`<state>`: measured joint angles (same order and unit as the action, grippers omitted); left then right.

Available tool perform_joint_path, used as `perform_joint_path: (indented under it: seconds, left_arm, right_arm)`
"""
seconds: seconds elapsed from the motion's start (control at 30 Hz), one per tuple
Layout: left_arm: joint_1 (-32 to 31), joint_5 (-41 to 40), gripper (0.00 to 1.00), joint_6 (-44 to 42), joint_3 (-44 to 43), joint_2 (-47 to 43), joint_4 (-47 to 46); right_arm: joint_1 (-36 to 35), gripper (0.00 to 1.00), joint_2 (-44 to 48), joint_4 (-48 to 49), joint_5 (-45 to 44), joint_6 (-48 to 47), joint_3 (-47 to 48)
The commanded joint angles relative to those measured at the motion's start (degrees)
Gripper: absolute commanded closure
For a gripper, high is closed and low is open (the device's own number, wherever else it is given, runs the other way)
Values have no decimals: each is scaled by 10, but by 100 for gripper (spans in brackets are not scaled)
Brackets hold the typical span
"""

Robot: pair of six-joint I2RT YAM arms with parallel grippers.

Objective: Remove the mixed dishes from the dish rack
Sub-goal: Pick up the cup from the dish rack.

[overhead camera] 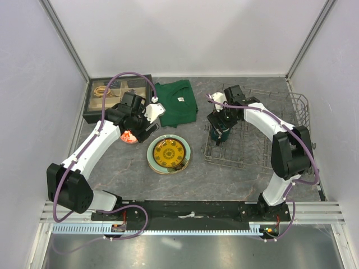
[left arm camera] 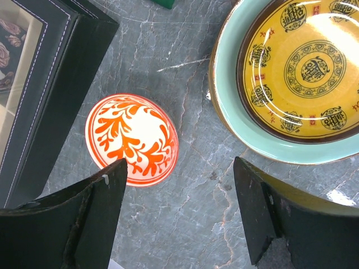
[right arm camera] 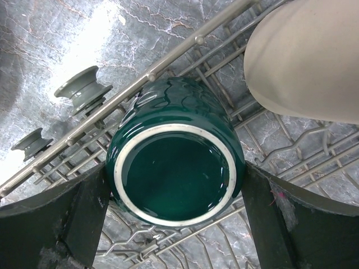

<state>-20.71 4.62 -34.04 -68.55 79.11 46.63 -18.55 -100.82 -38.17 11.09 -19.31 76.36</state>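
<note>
Between the right gripper's (right arm camera: 175, 210) wide-open jaws sits the dark green handled mug (right arm camera: 175, 179), down in the dish rack (right arm camera: 150, 75), white-ringed end facing the wrist camera; nothing gripped yet. The beige tumbler (right arm camera: 305, 56) crowds in just beyond the right-hand jaw, so I'd drop straight down, keep both fingers off the wires, squeeze square across the body, then lift vertically; glazed and round, probably slippery; can't see the handle. Left gripper (left arm camera: 179, 168) is released too, empty; the red-and-white patterned bowl (left arm camera: 132, 139) lies on the table just ahead of its left jaw, the small yellow patterned plate (left arm camera: 305, 67) ahead of the right one.
</note>
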Motion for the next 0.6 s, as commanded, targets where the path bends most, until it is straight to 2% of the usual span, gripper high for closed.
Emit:
perform_joint_path:
  seconds: [0.0, 0.57]
  left_arm:
    - [-2, 0, 18, 6, 3, 3, -6]
    - [-1, -2, 18, 4, 12, 1, -9]
  right_arm:
    - [-3, 2, -16, 5, 9, -6, 20]
    - [-4, 2, -37, 19, 5, -10, 3]
